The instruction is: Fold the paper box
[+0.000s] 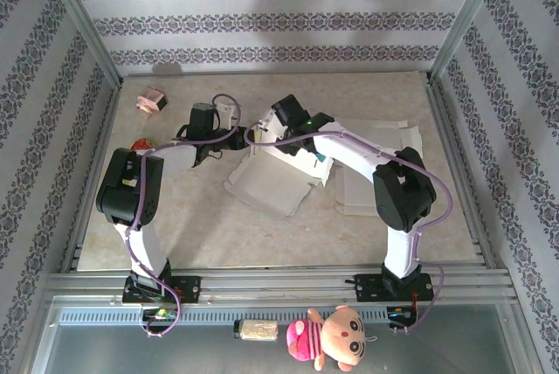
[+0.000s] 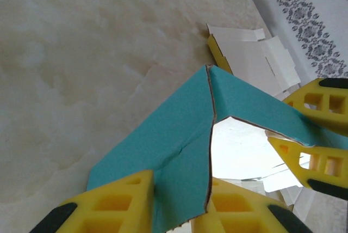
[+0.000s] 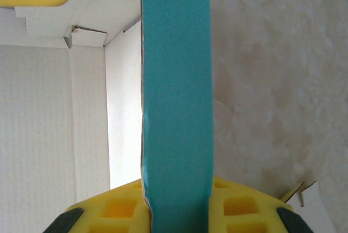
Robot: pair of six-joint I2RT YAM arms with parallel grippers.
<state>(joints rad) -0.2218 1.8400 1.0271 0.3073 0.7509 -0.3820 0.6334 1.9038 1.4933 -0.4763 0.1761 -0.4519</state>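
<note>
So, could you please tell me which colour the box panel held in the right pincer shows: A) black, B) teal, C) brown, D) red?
B: in the right wrist view, the panel of the paper box that runs up out of the right pincer is plainly teal.

In the top view the right arm (image 1: 293,119) hides its fingertips above the paper box (image 1: 271,183). The bottom edge cuts the left gripper (image 2: 179,211); the teal panel is between its fingers. The pink thing (image 1: 151,100) is too small to name.
</note>
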